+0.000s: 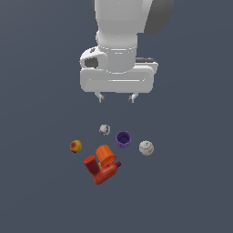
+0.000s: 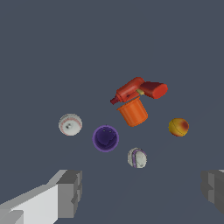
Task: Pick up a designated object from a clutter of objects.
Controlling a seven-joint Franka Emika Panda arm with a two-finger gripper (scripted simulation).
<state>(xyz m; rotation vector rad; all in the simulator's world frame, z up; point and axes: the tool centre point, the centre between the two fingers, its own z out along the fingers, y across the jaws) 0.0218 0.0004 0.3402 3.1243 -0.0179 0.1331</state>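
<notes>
The designated object, a small yellow ball with red-orange patches point(image 1: 76, 146), lies at the exterior view's left end of the clutter; it also shows in the wrist view point(image 2: 178, 127). My gripper point(image 1: 116, 98) hangs open and empty well above the clutter, over the greyish-white ball with purple marks point(image 1: 104, 129) and the purple cup point(image 1: 123, 139). In the wrist view its grey fingertips point(image 2: 70, 193) show wide apart, with the balls and cups beyond them. The yellow-red ball lies apart from the other items.
A white ball with red marks point(image 1: 146, 148) lies at the exterior view's right. An orange cup point(image 1: 105, 155) leans on a red power drill point(image 1: 103, 171) at the front of the group. All rest on a plain dark grey floor point(image 1: 191, 191).
</notes>
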